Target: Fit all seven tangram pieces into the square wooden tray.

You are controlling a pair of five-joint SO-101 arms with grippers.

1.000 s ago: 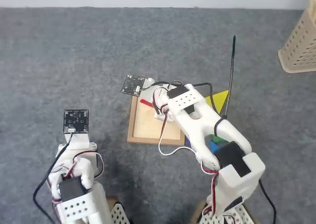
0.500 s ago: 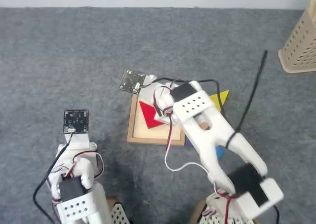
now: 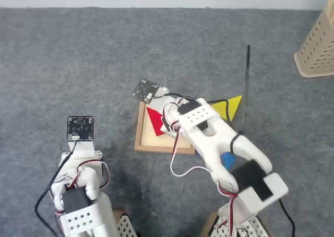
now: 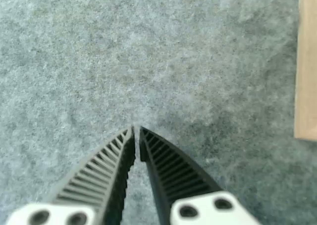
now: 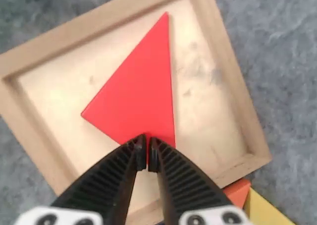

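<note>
The square wooden tray [image 3: 139,133] lies mid-table on the grey carpet. A red triangle [image 5: 141,96] rests in the tray [image 5: 44,51], seemingly flat on its floor. My right gripper [image 5: 147,146] is shut on the corner of the red triangle [image 3: 155,120], with the arm stretched over the tray's right side. Beside the tray, partly under this arm, are a yellow triangle [image 3: 230,105], a blue piece [image 3: 228,160] and an orange piece [image 5: 238,190]. My left gripper [image 4: 136,131] is shut with nothing in it, over bare carpet left of the tray [image 4: 307,61].
A perforated beige basket [image 3: 317,45] stands at the far right edge. A thin black cable [image 3: 246,80] rises from the right arm. Open carpet stretches behind and to the left of the tray.
The red triangle went from edge-on in the right gripper to lying broad in the tray. The right arm stayed over the tray. The left arm kept still.
</note>
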